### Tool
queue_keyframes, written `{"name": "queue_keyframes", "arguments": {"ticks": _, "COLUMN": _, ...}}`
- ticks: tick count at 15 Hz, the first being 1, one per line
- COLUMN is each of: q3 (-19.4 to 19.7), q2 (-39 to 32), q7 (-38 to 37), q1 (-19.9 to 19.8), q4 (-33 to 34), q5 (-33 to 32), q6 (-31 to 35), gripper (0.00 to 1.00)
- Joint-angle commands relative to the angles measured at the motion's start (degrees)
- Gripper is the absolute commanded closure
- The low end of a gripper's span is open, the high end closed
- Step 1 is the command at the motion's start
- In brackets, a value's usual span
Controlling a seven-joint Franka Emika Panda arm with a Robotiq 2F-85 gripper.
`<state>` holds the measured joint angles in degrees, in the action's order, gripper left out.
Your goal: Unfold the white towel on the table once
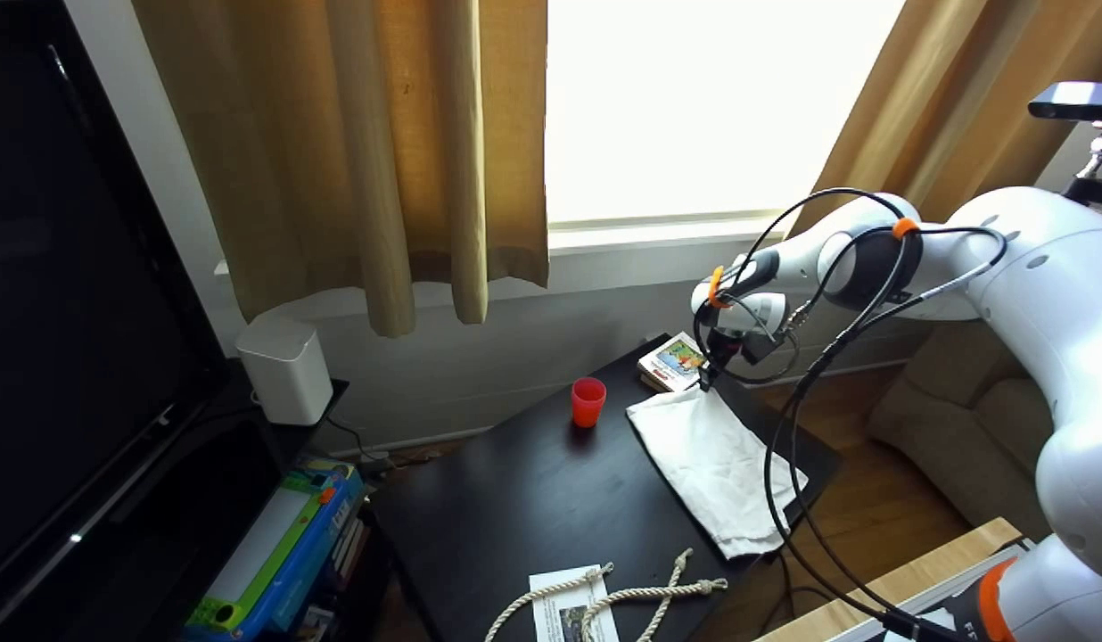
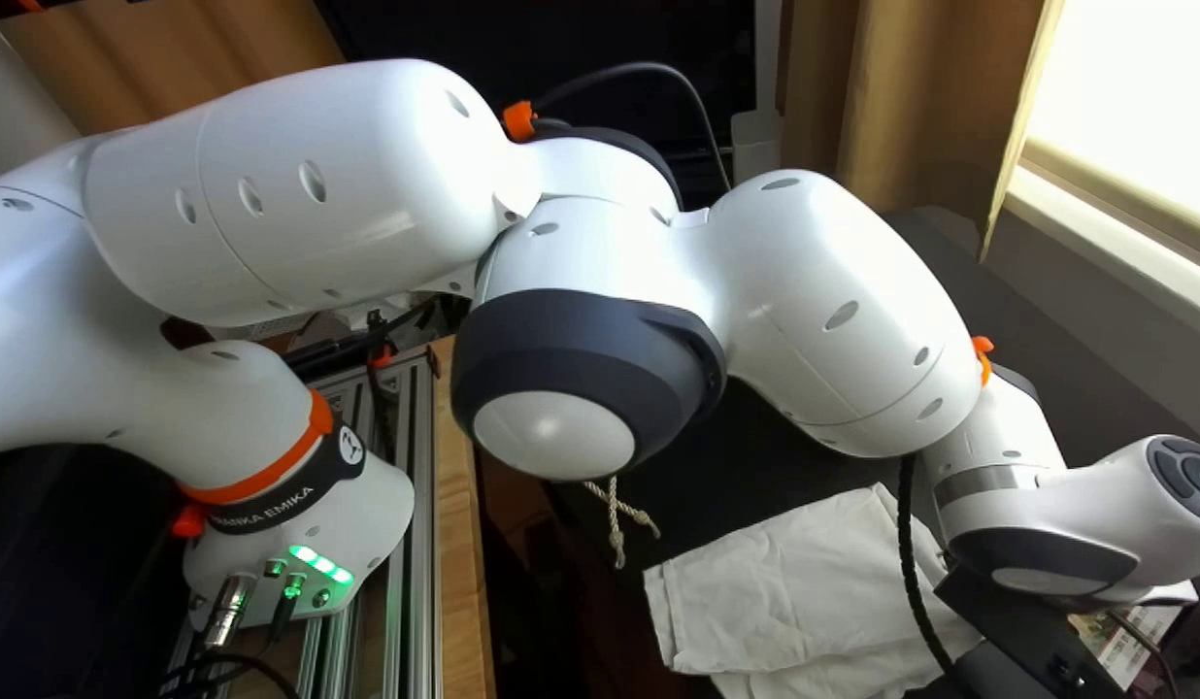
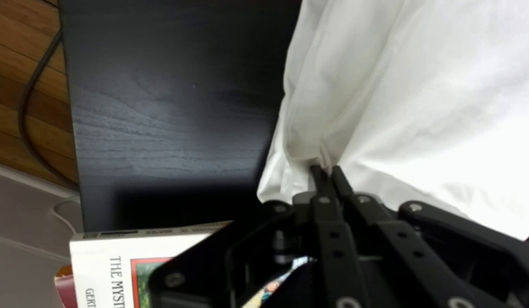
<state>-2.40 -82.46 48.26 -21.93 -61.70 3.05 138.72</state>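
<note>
The fingers (image 3: pixel 342 184) pinch the white towel (image 1: pixel 711 464) near a corner

The white towel lies folded on the dark bench (image 1: pixel 506 486) as a long rectangle, and shows in both exterior views. Its far end sits just beside the stacked books (image 1: pixel 674 364); the opposite end comes close to the bench's edge on the side of the arm's base (image 2: pixel 299 529). In an exterior view, the layers can be made out along that edge.

In the wrist view the fingers stand nearly together, with a small tuck of cloth caught between their tips. The cloth is raised into a narrow pocket there, and a crease runs from it along the towel; farther off the surface has shallow wrinkles.

The arm (image 2: pixel 814 320) reaches across the bench, its wrist over the book end of the towel. A black cable (image 2: pixel 908 553) hangs in front of the cloth. The upper book has a white cover with a red-framed picture, only partly seen past the fingers.

A red cup (image 1: pixel 588 403) stands upright, apart from the towel. Pale ropes (image 1: pixel 645 592) lie elsewhere on the bench, partly over a printed sheet (image 1: pixel 549 624). Beyond stand a white device (image 1: pixel 290 373) and a television (image 1: pixel 61 339).
</note>
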Motion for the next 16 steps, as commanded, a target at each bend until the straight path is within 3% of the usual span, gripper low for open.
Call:
{"name": "queue_keyframes", "arguments": {"ticks": 1, "q3": 0.65, "q2": 3.87, "q7": -0.17, "q1": 1.80, "q4": -4.26, "q5": -1.10, "q6": -3.72, "gripper": 0.99}}
{"name": "queue_keyframes", "arguments": {"ticks": 10, "q3": 0.38, "q2": 14.77, "q7": -2.92, "q1": 5.68, "q4": -17.28, "q5": 0.18, "q6": -6.26, "gripper": 0.99}}
{"name": "queue_keyframes", "arguments": {"ticks": 16, "q3": -3.07, "q2": 20.71, "q7": -6.77, "q1": 6.69, "q4": -26.45, "q5": 0.70, "q6": -6.39, "gripper": 0.99}}
